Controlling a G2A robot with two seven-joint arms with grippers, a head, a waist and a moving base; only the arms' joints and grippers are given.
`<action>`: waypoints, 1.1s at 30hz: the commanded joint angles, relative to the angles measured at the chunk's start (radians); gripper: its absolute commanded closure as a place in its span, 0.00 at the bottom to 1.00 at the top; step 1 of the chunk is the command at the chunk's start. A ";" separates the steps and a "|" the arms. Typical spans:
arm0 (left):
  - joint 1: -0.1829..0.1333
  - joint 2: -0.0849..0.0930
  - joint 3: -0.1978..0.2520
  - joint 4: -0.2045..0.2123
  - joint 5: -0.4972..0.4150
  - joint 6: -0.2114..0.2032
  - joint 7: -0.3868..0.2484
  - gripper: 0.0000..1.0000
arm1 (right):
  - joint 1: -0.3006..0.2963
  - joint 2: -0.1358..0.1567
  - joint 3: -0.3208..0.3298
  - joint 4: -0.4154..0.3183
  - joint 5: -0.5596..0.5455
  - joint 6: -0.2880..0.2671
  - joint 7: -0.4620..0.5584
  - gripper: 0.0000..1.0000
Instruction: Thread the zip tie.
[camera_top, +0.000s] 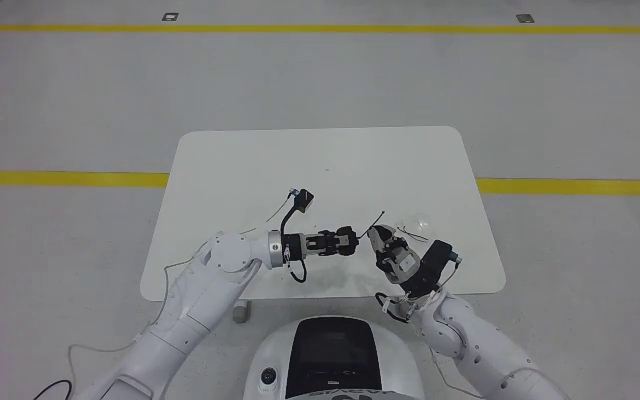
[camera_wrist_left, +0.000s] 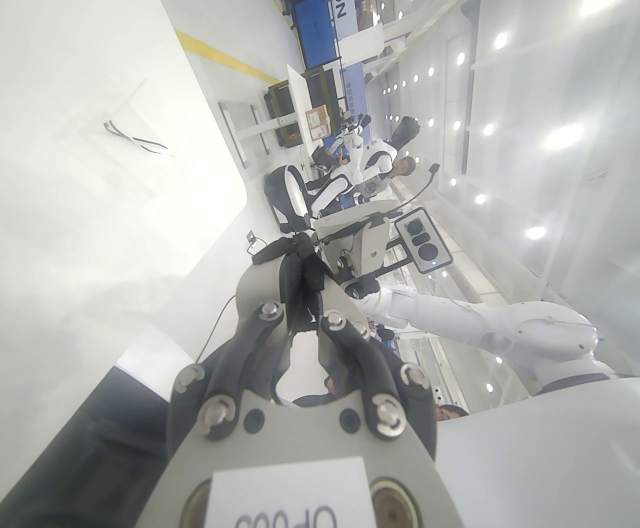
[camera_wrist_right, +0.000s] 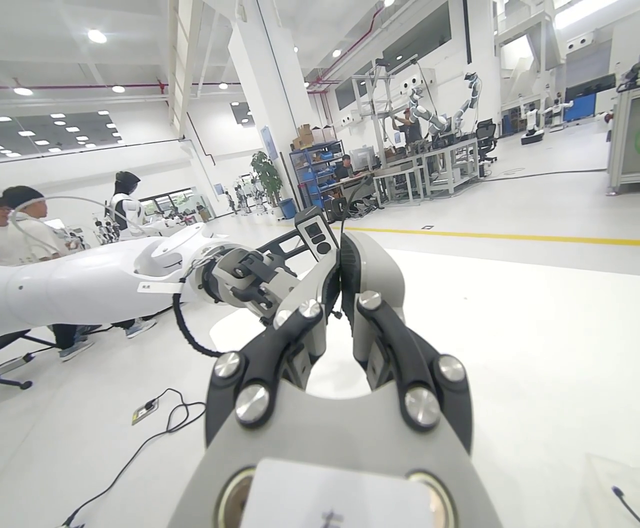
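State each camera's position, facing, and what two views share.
Top view: above the arms, facing down at the table; both arms meet at the zip tie.
Left wrist view: on that wrist, facing along the shut left fingers toward the right arm.
Right wrist view: on that wrist, facing along the shut right fingers toward the left arm.
Shared: each wrist view shows the other arm.

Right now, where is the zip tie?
In the top view, the zip tie is held above the near part of the table, where the left gripper and right gripper meet. The clear bag lies just to its right.
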 joint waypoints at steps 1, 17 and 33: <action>0.000 0.000 0.000 0.000 0.000 0.000 0.000 1.00 | -0.002 -0.003 0.004 0.000 -0.003 -0.002 0.002 1.00; 0.000 0.000 0.000 0.000 0.000 0.000 0.000 1.00 | -0.017 -0.020 0.029 -0.002 -0.018 -0.013 0.030 1.00; 0.000 0.000 0.000 0.000 0.000 0.000 0.000 1.00 | -0.027 -0.031 0.039 -0.004 -0.036 -0.013 0.032 1.00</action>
